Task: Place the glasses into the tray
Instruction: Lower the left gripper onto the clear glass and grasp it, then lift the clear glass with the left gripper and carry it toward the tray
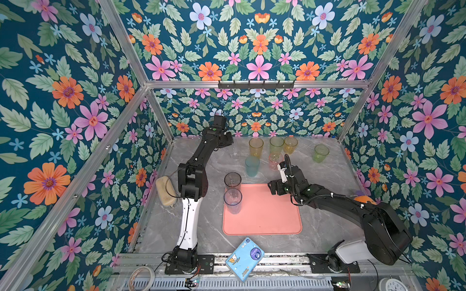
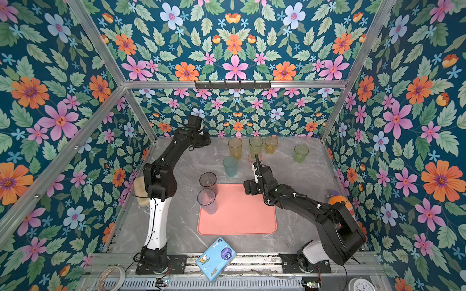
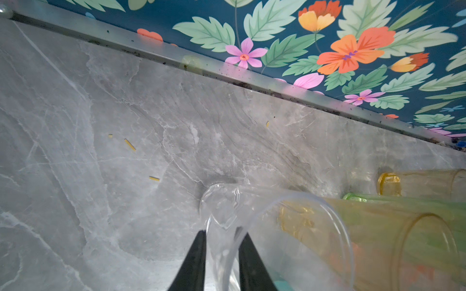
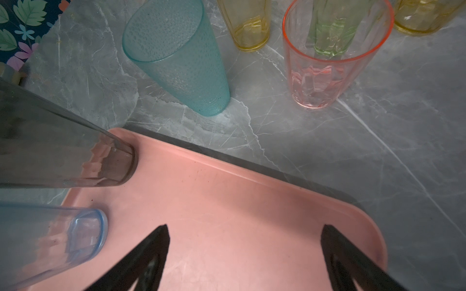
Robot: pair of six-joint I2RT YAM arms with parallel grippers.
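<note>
The salmon tray (image 1: pixel 272 216) lies mid-table. A smoky grey glass (image 1: pixel 232 181) and a pale blue glass (image 1: pixel 232 200) stand along its left side. Behind it stand a teal glass (image 1: pixel 252 166), a pink glass (image 4: pixel 327 63), two amber glasses (image 1: pixel 256 147) (image 1: pixel 290 144) and two yellow-green glasses (image 1: pixel 276 144) (image 1: pixel 320 153). At the back wall my left gripper (image 3: pixel 224 235) is shut on the rim wall of a clear glass (image 3: pixel 252 214), one finger inside and one outside. My right gripper (image 4: pixel 244 226) hangs open and empty over the tray's far right part (image 4: pixel 252 189).
A blue cartoon packet (image 1: pixel 244 258) lies at the front edge. A beige sponge-like block (image 1: pixel 165 191) leans at the left wall and an orange toy (image 1: pixel 364 200) sits at the right wall. The back wall rail (image 3: pixel 227 70) runs just beyond the clear glass.
</note>
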